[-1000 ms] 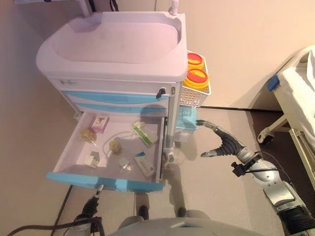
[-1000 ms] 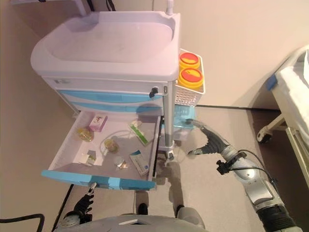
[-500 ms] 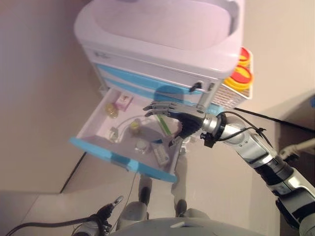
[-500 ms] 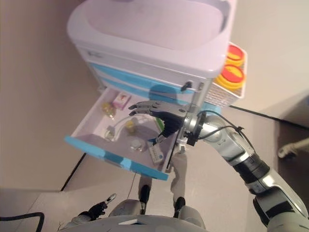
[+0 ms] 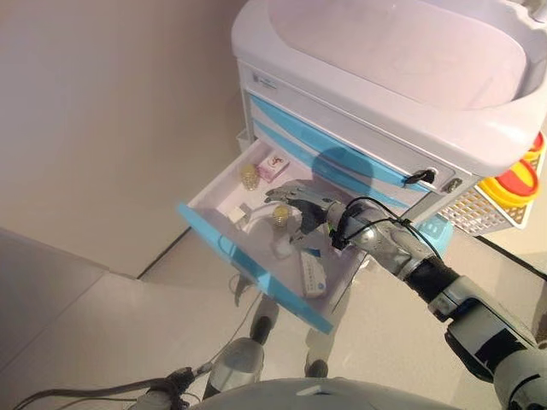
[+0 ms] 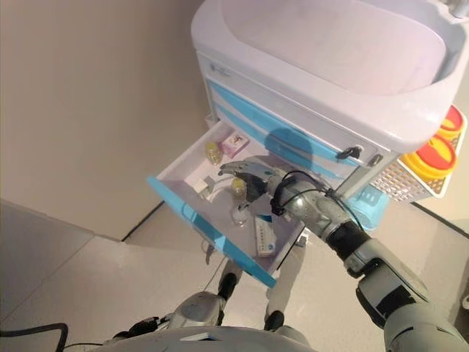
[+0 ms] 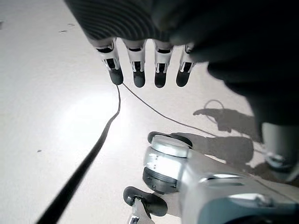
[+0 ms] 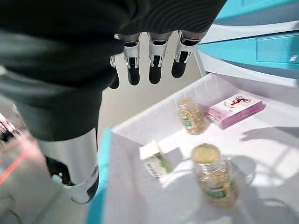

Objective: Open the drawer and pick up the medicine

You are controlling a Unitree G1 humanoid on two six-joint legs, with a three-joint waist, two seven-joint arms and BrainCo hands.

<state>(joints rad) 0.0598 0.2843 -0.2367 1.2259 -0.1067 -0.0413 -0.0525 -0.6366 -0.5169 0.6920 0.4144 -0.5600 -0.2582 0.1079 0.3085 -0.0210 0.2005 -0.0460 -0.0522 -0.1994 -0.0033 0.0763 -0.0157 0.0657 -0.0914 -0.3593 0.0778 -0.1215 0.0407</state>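
The cart's lowest drawer (image 5: 224,246), with a blue front, stands pulled open. Inside lie an upright amber medicine bottle (image 8: 211,176), a second amber bottle (image 8: 191,116) on its side, a pink box (image 8: 233,108), a small white box (image 8: 154,159) and a long white-and-blue box (image 5: 312,275). My right hand (image 5: 304,203) hovers over the drawer, just above the upright bottle (image 6: 239,191), with straight fingers (image 8: 154,65) and nothing held. My left hand (image 7: 136,74) hangs open over the floor, low on my left.
The white medical cart (image 5: 385,60) has two shut blue drawers (image 5: 316,141) above the open one. A side basket holds yellow containers with red lids (image 5: 515,182). A beige wall (image 5: 102,111) stands close on the left.
The view has swung left. My right hand has moved from beside the cart to over the open drawer and has come down close above the upright bottle.
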